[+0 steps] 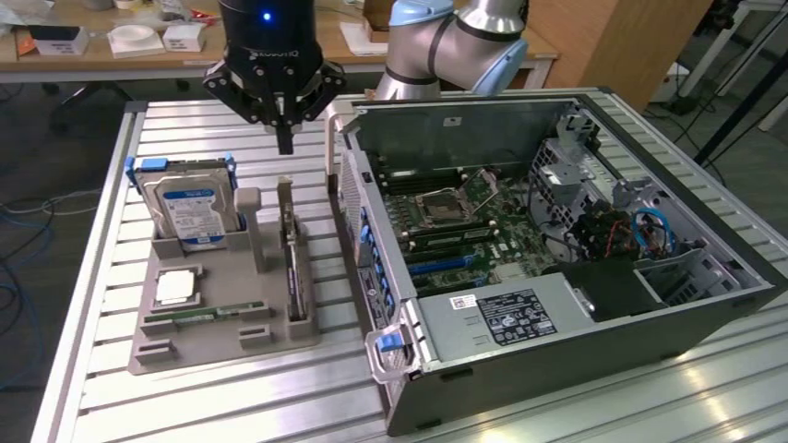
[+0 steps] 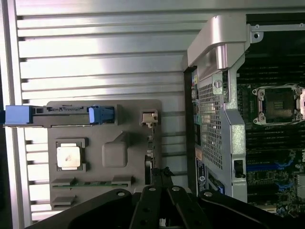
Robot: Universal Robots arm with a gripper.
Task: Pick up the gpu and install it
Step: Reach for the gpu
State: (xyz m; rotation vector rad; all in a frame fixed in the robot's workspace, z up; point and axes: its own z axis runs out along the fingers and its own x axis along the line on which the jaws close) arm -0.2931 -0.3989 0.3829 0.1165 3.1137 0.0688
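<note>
One gpu [image 1: 292,268], one hard drive [image 1: 191,210], one closed hand [image 1: 286,143].

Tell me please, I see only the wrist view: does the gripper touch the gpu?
Observer: No. In the exterior view the shut gripper hangs above the gpu, with a gap between.
Operator: How does it stand?
Observer: On its long edge, in a slot of the tray.
Operator: What lies beyond my picture?
Observer: In the case, a grey power supply with a white label.
</note>
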